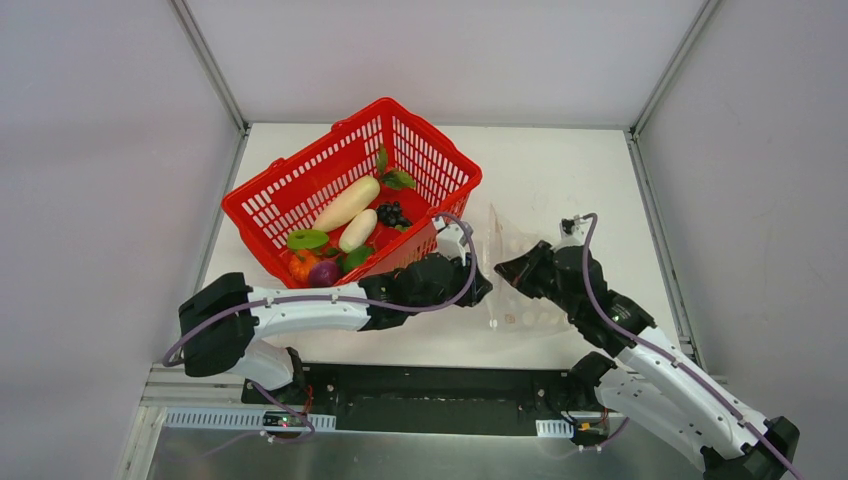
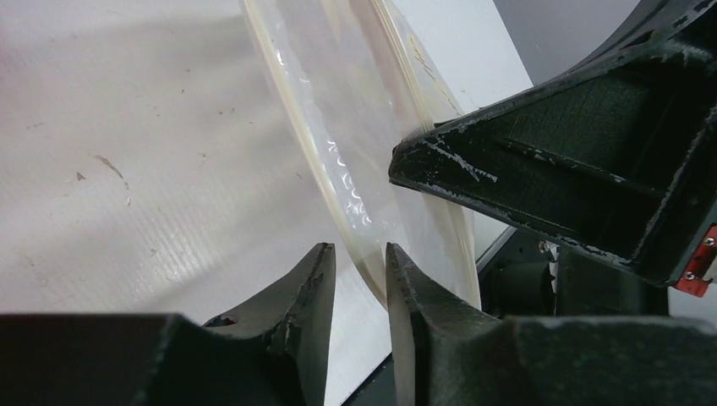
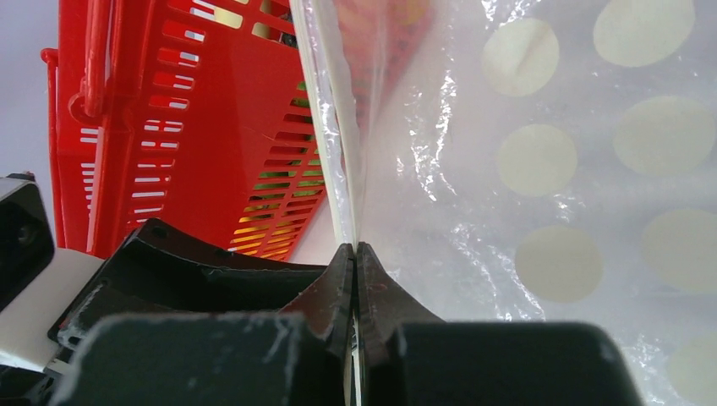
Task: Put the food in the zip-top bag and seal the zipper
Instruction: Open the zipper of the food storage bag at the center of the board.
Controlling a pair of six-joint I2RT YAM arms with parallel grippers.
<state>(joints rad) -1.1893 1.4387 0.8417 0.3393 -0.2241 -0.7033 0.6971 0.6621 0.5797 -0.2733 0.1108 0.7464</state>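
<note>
Well, I count one bag (image 3: 541,211), two radishes (image 1: 347,203); right gripper (image 3: 355,254) pinches the zipper (image 3: 332,127), left gripper (image 2: 358,249) narrowly open around it.

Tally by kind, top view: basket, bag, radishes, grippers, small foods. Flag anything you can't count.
Basket: 1
Bag: 1
Radishes: 2
Grippers: 2 (left, right)
Small foods: piled in the basket, too overlapped to count
Total counted: 6
</note>
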